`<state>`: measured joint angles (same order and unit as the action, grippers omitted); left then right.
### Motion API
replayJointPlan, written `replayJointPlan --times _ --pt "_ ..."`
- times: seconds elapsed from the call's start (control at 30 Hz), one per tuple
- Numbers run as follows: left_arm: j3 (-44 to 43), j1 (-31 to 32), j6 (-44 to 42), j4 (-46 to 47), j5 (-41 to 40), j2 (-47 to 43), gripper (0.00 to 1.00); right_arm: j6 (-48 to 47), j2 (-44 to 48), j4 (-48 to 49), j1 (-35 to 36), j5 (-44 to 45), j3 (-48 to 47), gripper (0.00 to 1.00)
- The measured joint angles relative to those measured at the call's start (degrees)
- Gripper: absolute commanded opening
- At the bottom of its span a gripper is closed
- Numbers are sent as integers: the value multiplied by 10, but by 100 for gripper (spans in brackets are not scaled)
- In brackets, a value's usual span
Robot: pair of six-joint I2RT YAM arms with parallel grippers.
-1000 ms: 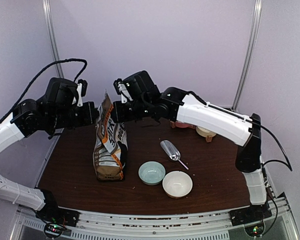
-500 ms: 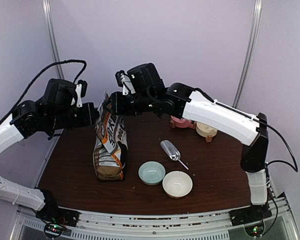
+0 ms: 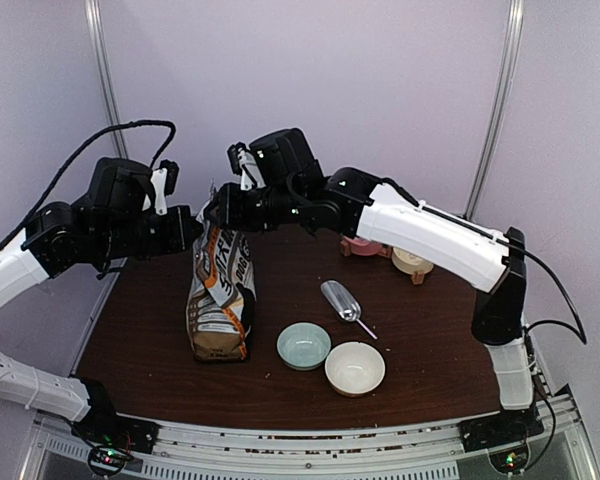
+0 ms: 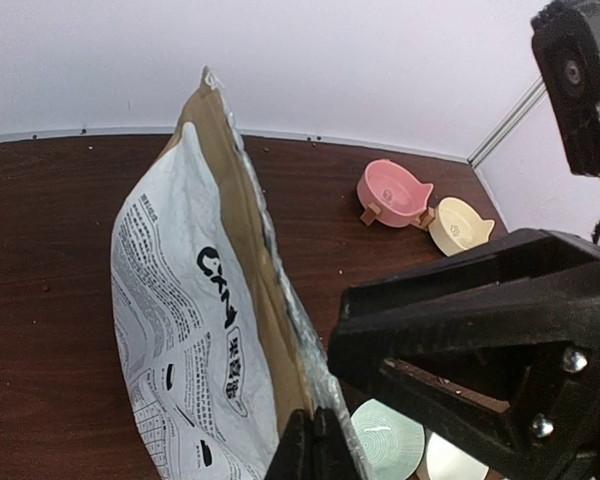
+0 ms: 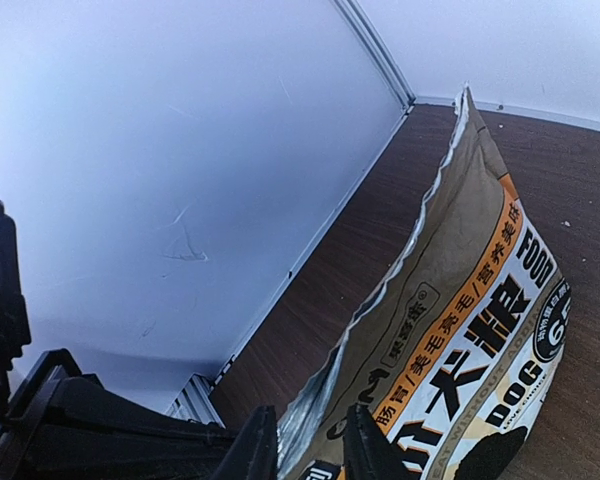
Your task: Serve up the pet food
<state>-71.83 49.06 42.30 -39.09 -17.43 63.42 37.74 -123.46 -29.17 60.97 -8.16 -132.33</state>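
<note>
Grippers, left (image 4: 315, 440) and right (image 5: 305, 445), pinching one bag (image 3: 220, 290), four bowls, one scoop (image 3: 342, 303)

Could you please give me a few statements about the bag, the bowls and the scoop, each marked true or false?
1. Both grippers grip the top edge of the dog-food bag. True: the left gripper and the right gripper each pinch it.
2. The metal scoop sits inside the cream bowl. False: it lies on the table behind it.
3. The pale green bowl holds kibble. False: it looks empty.
4. The bag stands upright. True.
</note>
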Motion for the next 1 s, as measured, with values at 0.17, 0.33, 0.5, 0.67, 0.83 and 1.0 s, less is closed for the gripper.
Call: replayJointPlan --times 0.17,0.33,0.5,0.67,0.83,1.0 --pt "1 0 0 1 6 0 0 2 -16 -6 -4 0 -6 18" --pt "2 -1 -1 1 10 0 0 4 -24 -3 -6 -8 -6 15" --pt "3 -2 -10 6 18 0 0 8 -28 7 -6 -34 -9 21" --pt "9 -5 -18 13 21 -2 0 16 -37 24 -14 -71 -9 23" --pt "18 -6 -26 17 23 -6 0 15 -45 37 -17 -97 -10 0" --pt "19 -6 -33 17 24 -7 0 1 -49 41 -17 -115 -16 0"
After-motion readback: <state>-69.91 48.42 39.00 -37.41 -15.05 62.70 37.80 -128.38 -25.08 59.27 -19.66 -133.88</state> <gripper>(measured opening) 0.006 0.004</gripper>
